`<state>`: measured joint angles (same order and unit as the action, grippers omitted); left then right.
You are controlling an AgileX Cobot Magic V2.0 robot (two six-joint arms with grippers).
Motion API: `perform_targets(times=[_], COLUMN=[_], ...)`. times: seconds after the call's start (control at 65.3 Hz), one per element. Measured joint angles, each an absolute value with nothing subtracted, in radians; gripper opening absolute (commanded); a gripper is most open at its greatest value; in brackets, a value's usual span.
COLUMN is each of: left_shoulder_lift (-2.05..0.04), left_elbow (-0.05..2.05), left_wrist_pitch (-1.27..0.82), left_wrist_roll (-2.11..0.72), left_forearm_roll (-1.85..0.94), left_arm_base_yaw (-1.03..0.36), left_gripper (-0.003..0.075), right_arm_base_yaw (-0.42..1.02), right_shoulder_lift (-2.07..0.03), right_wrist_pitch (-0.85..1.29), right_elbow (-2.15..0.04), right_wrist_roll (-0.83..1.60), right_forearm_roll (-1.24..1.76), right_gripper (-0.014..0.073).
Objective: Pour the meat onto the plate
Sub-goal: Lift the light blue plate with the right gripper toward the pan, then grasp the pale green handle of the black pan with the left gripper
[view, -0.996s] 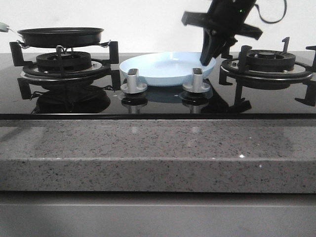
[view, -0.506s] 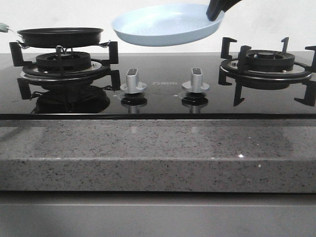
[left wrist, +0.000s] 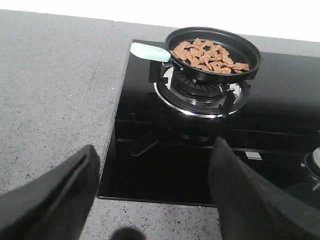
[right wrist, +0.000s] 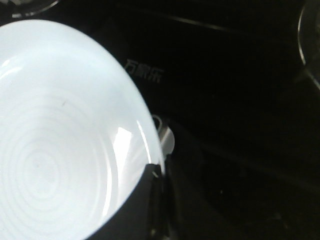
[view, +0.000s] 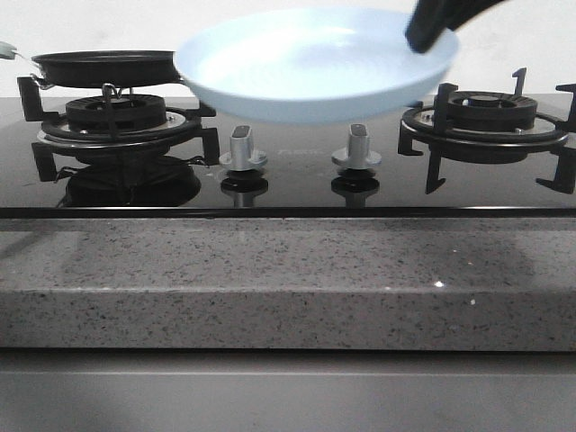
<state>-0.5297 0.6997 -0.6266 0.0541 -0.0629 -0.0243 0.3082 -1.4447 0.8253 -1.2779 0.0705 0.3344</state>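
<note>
A speckled grey stone worktop (view: 270, 270) holds a shiny black glass stove (view: 297, 184). The round black frying pan (left wrist: 215, 55) holds orange-brown meat pieces (left wrist: 207, 54). The right claw (view: 423, 34) pinches the empty pale blue round plate (view: 306, 67) in the air; the left claw (left wrist: 155, 195) gapes wide.

Black hob (view: 297, 180) in speckled counter (view: 288, 279)

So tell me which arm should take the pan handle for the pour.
Left. Its claw is open and empty, facing the frying pan of meat and its pale handle. The right claw is busy holding the plate by its rim, raised above the stove.
</note>
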Motion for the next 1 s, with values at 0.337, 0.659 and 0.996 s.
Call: perform_targets(times=[0.337, 0.659, 0.996], left_shoulder_lift=[-0.530, -0.530, -0.530], left_elbow=[0.700, 0.700, 0.700], left_wrist_pitch=[-0.627, -0.627, -0.627], left_wrist_roll=[0.054, 0.054, 0.054], left_forearm_roll=[-0.063, -0.063, -0.063], left_arm_base_yaw=[-0.024, -0.024, -0.024], left_gripper=[0.0471, 0.0471, 0.0471], right_arm_base_yaw=[0.308, 0.308, 0.308], right_shoulder_lift=[-1.289, -1.287, -1.287], right_wrist_pitch=[0.783, 0.798, 0.800], right_elbow=[-1.069, -1.062, -1.062], right_wrist_roll=[0.071, 0.073, 0.073], right_forearm_roll=[0.340, 0.346, 0.346], right_gripper=[-0.0068, -0.0068, -0.0068])
